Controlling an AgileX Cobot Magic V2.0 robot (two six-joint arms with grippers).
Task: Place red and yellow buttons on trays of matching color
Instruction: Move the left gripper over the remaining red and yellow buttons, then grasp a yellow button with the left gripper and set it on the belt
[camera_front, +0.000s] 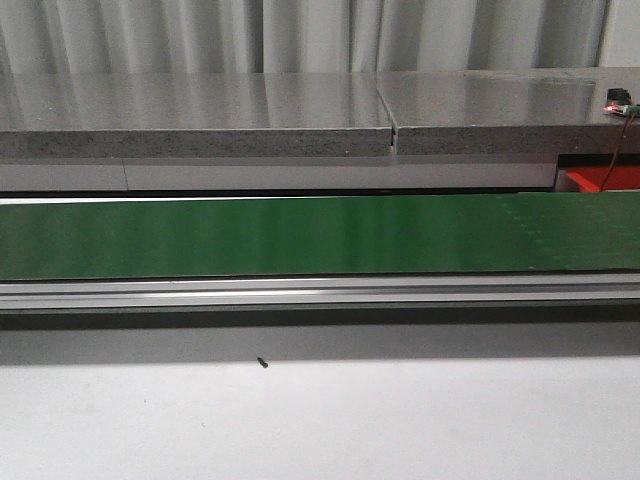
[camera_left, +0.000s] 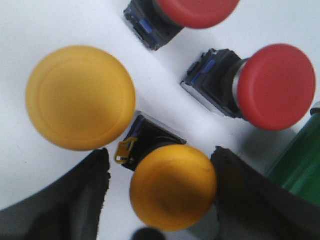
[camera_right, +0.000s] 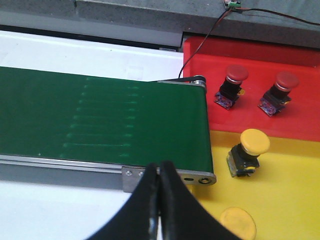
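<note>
In the left wrist view my left gripper (camera_left: 160, 167) is open, its fingers (camera_left: 75, 200) either side of a yellow button (camera_left: 172, 187) standing upright on a white surface. The far finger touches the cap and a gap shows on the other side. A larger yellow button (camera_left: 80, 97) and two red buttons (camera_left: 275, 87) (camera_left: 197, 10) lie close by. In the right wrist view my right gripper (camera_right: 160, 167) is shut and empty above the belt's end. Beyond it, the red tray (camera_right: 200, 60) holds two red buttons (camera_right: 235, 75) (camera_right: 286, 81). The yellow tray (camera_right: 290, 200) holds a yellow button (camera_right: 252, 142) and a yellow cap (camera_right: 239, 222).
A green conveyor belt (camera_front: 320, 235) runs across the front view, with a grey slab (camera_front: 200, 115) behind and a white table (camera_front: 320, 420) in front. A small dark screw (camera_front: 262, 363) lies on it. A green object (camera_left: 300, 170) is beside the left gripper. Neither arm shows in the front view.
</note>
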